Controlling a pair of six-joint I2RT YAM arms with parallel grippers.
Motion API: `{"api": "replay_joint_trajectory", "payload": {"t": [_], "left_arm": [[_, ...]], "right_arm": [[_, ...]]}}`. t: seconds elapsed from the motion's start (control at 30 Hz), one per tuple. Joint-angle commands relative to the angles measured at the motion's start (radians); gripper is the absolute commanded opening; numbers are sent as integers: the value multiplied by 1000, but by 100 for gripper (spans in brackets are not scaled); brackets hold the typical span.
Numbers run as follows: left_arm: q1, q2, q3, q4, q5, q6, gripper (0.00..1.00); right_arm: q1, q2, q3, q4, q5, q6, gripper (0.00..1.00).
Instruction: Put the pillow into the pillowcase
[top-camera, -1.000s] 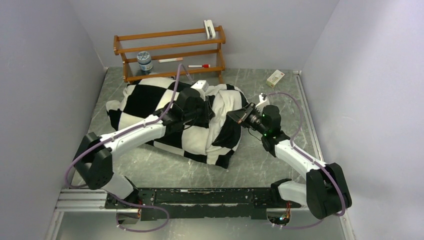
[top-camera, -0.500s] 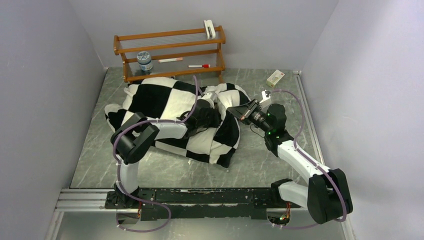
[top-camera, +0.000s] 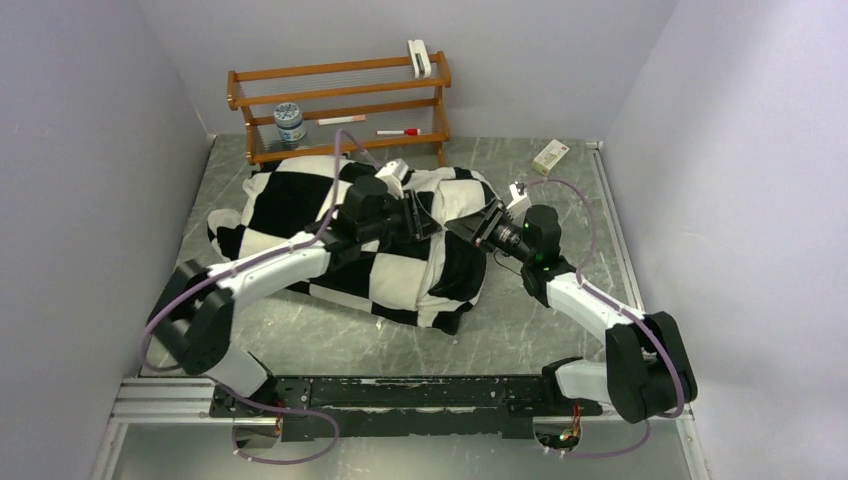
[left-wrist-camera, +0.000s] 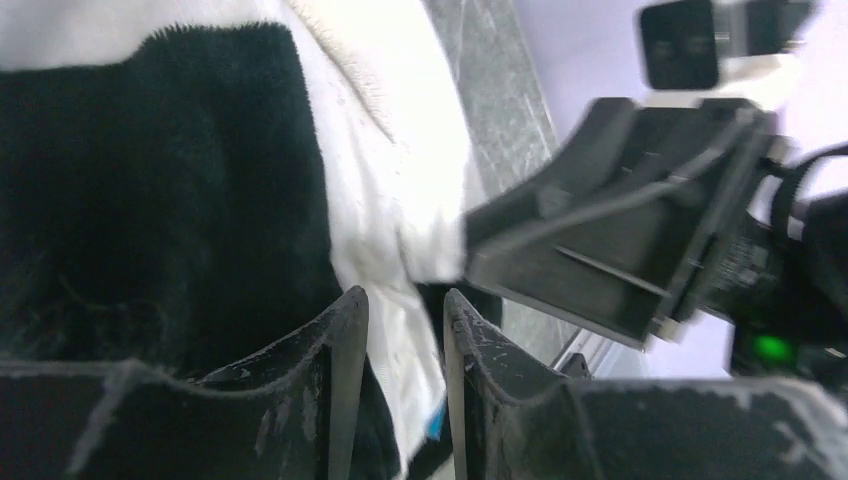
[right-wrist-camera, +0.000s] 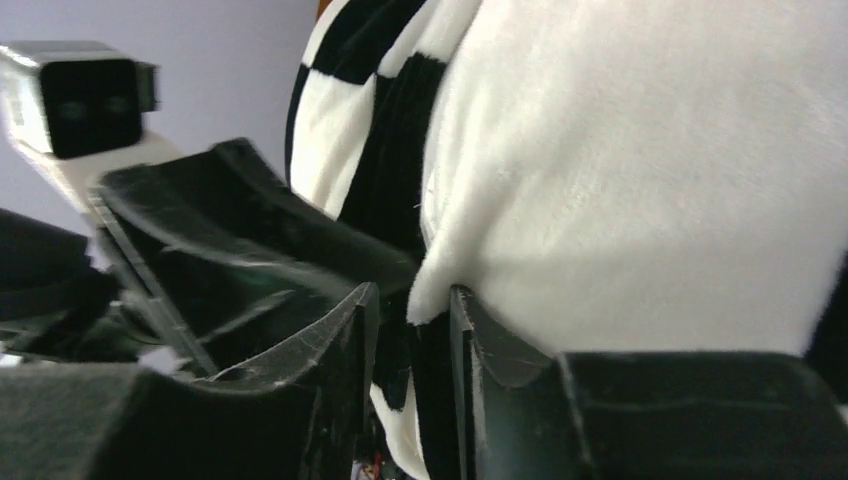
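Note:
The black-and-white checkered pillowcase (top-camera: 330, 215) lies bulging across the middle of the table. At its right end the white pillow (left-wrist-camera: 395, 190) shows in the opening. My left gripper (top-camera: 418, 215) reaches over the case to that end. In the left wrist view, this gripper (left-wrist-camera: 404, 298) has its jaws apart, and the pillow's corner with the blue tag (left-wrist-camera: 436, 420) hangs loosely between them. My right gripper (top-camera: 466, 228) faces it from the right. Its jaws (right-wrist-camera: 412, 295) are also apart, with a fold of the pillowcase (right-wrist-camera: 640, 170) edge in the gap.
A wooden rack (top-camera: 340, 105) stands at the back wall with a jar (top-camera: 290, 122) and markers on it. A small box (top-camera: 550, 156) lies at the back right. Grey walls close in on both sides. The two gripper heads are almost touching.
Both grippers were shut and now have their jaws parted. The left arm folded its elbow in, then stretched out again. The right gripper slid slightly left toward the opening.

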Motion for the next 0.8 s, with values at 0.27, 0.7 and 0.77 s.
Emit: {"api": "replay_joint_trajectory", "payload": {"t": [0.27,0.7,0.77], "left_arm": [[3,-123,7,-292,-170,166,49],[-71,145,148,-286,-235,241,24],[-72,103,151,-289,-219,238,8]], "right_arm": [[10,-33,93,-7,-100,8,24],[147,-133,332,-754,453,-374,41],[150,-141,324,-794,506,-386,44]]}}
